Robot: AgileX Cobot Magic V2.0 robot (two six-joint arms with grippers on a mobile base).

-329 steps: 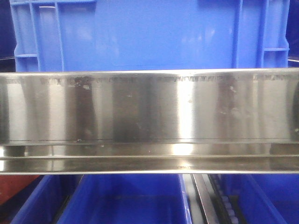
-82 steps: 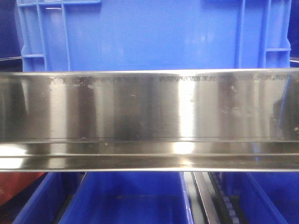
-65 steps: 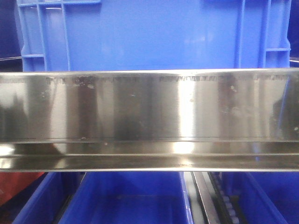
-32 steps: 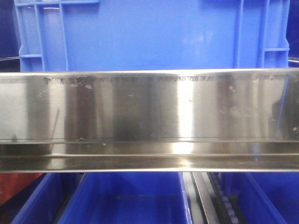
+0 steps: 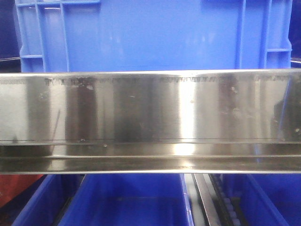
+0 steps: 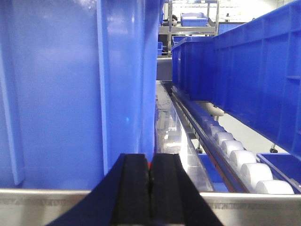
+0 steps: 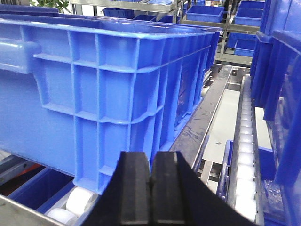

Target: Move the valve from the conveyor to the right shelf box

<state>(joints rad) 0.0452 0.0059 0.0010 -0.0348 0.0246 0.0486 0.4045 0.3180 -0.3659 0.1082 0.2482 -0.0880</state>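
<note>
Blue crates [image 7: 94, 80] sit on white rollers [image 6: 244, 160]. More racks [image 7: 141, 7] with blue bins [image 7: 204, 12] stand behind, over a pale floor [image 7: 228, 122], brightly lit.

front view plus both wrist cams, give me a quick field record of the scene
shelf rail: shiny steel, spans the front view
blue crate: directly behind and above the rail
lower blue bins: below the rail
left gripper: shut, a bit of red seen between pads
right gripper: shut, nothing seen between pads
rollers: white, right of the left gripper
valve: not visible
conveyor: visible
</note>
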